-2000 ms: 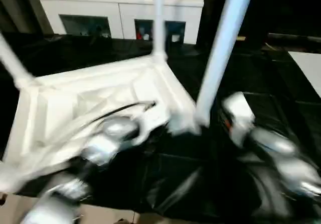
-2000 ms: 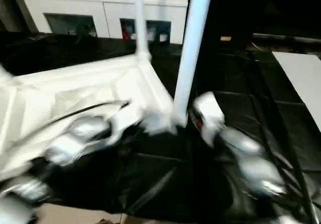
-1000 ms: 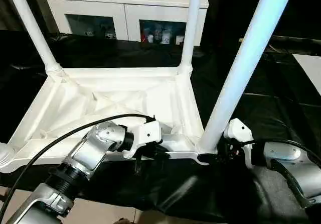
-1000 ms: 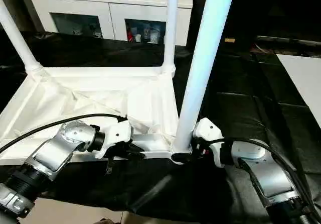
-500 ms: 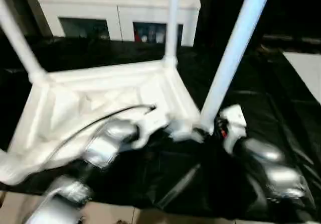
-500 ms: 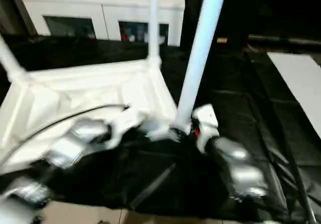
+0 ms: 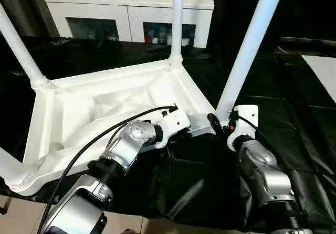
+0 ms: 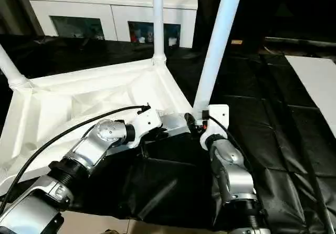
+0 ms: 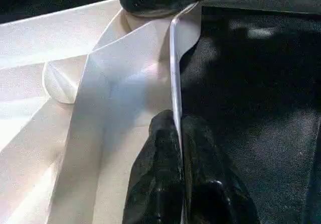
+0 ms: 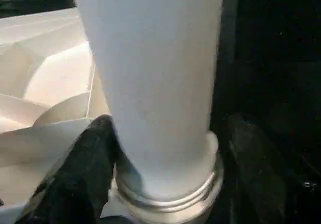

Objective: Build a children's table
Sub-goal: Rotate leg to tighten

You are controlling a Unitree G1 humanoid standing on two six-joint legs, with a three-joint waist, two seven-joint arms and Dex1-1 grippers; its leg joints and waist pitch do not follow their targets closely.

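At the near corner, left gripper (image 9: 179, 148) jaws pinch the tabletop (image 7: 79, 113) rim; right gripper (image 10: 165, 169) jaws clasp the leg (image 10: 155, 83).

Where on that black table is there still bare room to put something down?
Free: the black cloth right of the near leg, and the strip between tabletop and cabinet. Crowded: the near corner, where left gripper and right gripper clamp.

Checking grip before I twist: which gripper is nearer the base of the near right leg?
Right. The right gripper straddles the near right leg at its base; the left gripper pinches the tabletop rim a little way along from that corner.
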